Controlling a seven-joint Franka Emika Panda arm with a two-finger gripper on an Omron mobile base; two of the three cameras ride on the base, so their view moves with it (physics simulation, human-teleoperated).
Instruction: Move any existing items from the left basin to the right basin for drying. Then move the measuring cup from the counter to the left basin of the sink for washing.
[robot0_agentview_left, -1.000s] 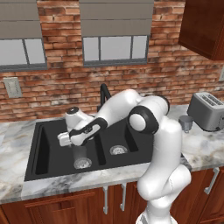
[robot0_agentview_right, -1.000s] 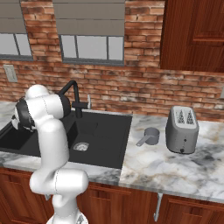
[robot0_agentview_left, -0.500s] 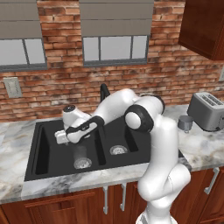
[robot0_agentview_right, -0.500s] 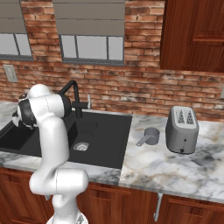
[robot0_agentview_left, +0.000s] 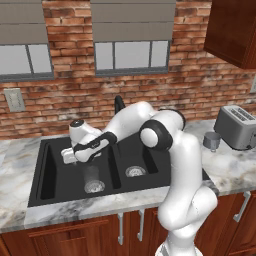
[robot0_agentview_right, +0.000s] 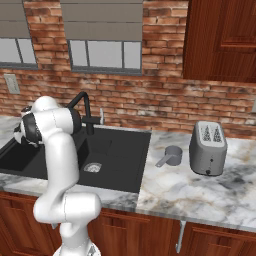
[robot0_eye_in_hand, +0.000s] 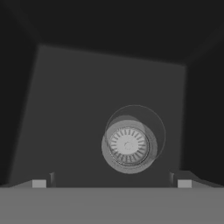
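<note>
A clear glass (robot0_agentview_left: 92, 178) stands upright over the drain of the black sink's left basin (robot0_agentview_left: 55, 175). In the hand view I look straight down on this glass (robot0_eye_in_hand: 132, 139), ahead of the fingertips and a little to their right. My gripper (robot0_agentview_left: 69, 156) hangs open above the left basin, up and to the left of the glass, with nothing between its fingers (robot0_eye_in_hand: 39, 183). The grey measuring cup (robot0_agentview_left: 212, 140) sits on the marble counter right of the sink, beside the toaster; the right base view shows the measuring cup (robot0_agentview_right: 171, 155) with its handle pointing toward the sink.
The right basin (robot0_agentview_left: 137, 162) holds nothing but its drain (robot0_agentview_right: 92, 167). A black faucet (robot0_agentview_right: 82, 107) rises behind the sink's divider. A silver toaster (robot0_agentview_left: 238, 127) stands at the counter's far right. The brick wall and windows close off the back.
The arm has edged slightly left, keeping the open gripper over the left basin. The glass and measuring cup have not moved.
</note>
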